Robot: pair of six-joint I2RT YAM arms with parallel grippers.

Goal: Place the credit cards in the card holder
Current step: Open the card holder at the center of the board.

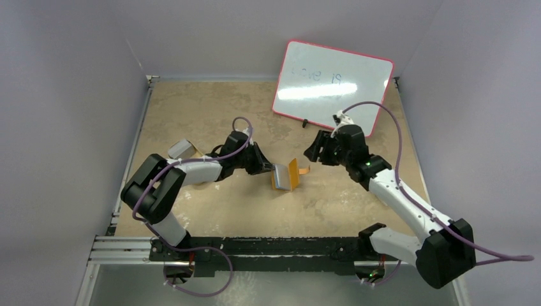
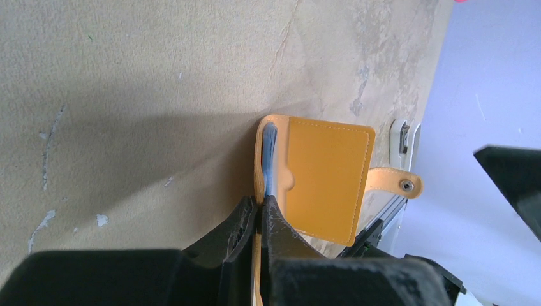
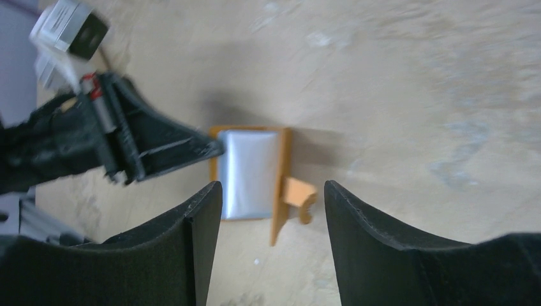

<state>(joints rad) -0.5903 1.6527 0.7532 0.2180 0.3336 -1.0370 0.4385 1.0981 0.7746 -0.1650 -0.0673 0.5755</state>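
Note:
The orange-brown card holder (image 1: 293, 174) stands half open at the table's middle. One flap lies back and the other stands up (image 2: 328, 182), with the snap tab (image 2: 397, 182) sticking out. The holder's stack of pale blue plastic sleeves (image 3: 245, 172) rests against the inner side of the lying flap and shows edge-on in the left wrist view (image 2: 270, 150). My left gripper (image 1: 268, 168) is shut on that flap's edge (image 2: 260, 203), beside the sleeves. My right gripper (image 1: 317, 150) hangs open above and to the right of the holder (image 3: 271, 188), with nothing between its fingers.
A whiteboard with a red rim (image 1: 332, 83) leans at the back right. A small grey block (image 1: 180, 148) lies behind the left arm, near the table's left edge rail (image 1: 137, 146).

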